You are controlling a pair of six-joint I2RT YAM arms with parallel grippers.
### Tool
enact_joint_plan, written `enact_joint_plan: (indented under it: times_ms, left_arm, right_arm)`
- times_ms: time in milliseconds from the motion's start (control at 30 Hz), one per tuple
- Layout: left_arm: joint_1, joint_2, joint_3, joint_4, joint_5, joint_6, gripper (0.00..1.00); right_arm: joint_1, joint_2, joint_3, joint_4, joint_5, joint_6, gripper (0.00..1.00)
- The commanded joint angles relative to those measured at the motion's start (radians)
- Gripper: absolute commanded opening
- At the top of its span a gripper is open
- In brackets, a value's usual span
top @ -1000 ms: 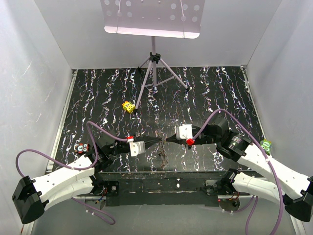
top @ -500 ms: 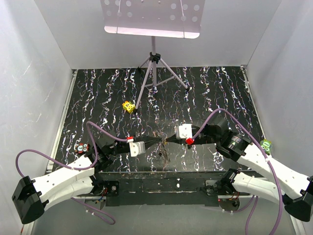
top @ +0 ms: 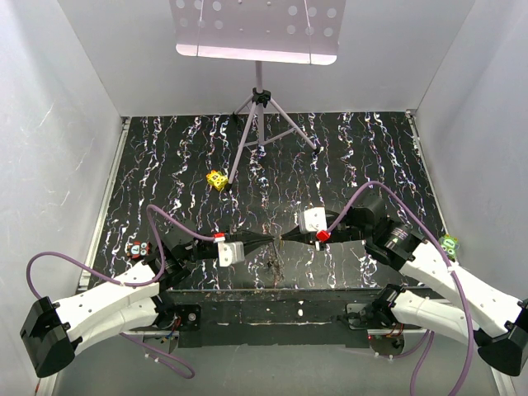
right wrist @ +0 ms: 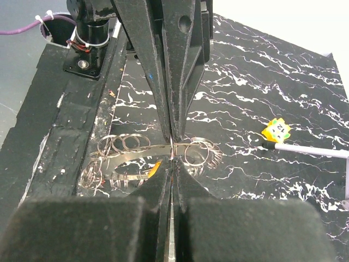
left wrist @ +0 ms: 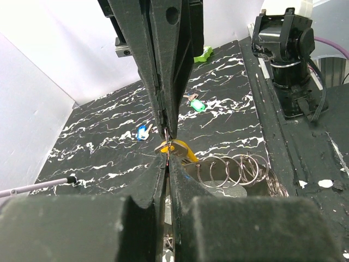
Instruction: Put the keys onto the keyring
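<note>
Black left pincer [left wrist: 167, 156] and right pincer [right wrist: 172, 164], both closed, tips at orange key [left wrist: 180, 149]

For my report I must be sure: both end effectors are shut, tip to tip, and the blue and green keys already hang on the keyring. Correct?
No: the left wrist view shows the blue key and the green key lying loose on the table, apart from the keyring. The left end effector and right end effector are indeed shut, tip to tip.

Closed tight, right gripper [right wrist: 171, 165] tip to tip with left gripper [right wrist: 170, 137]; keyring [right wrist: 124, 145] beneath the tips, orange key [right wrist: 155, 168] just left, yellow cube [right wrist: 276, 130] right.
</note>
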Motion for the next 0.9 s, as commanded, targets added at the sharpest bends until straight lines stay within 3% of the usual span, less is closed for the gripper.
enact_joint_plan:
  times_ms: [0, 867]
  left_arm:
    - [-0.005, -0.025, 0.035, 0.049, 0.042, -0.003, 0.00]
    - [0.015, -0.014, 0.032, 0.095, 0.046, -0.068, 0.00]
  right_arm:
    - [-0.009, -0.005, 0.006, 0.011, -0.031, 0.011, 0.01]
    - [-0.021, -0.005, 0.012, 0.060, -0.028, 0.092, 0.01]
